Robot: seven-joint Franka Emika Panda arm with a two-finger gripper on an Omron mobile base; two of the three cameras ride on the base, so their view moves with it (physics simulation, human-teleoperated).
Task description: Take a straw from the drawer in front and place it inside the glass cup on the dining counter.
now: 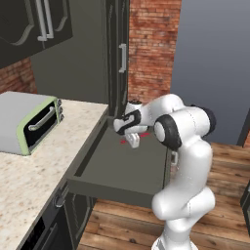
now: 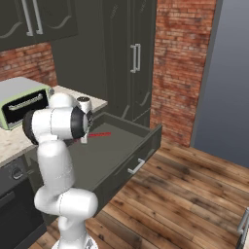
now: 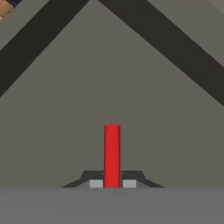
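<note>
The claw (image 3: 112, 183) is clamped on the straw (image 3: 112, 153), the two fingertips (image 3: 96, 184) pinching it from either side with the red stick running straight out between them. It sits low inside the open drawer (image 1: 117, 168), just over the grey floor, and in the right base view the straw (image 2: 99, 134) sticks out sideways from the hand toward the drawer's middle. To the left lies the speckled bench (image 1: 34, 176) with the toaster oven (image 1: 29, 122) on it; the tall dark cabinet (image 2: 131, 58) stands behind the drawer. The step now, as I read it, is the lift: raise the hand straight up so the free end clears the drawer walls before any swing, and keep the pinch firm, since a thin stick can pivot between the pads. The glass cup and the dining bench are yet to come
</note>
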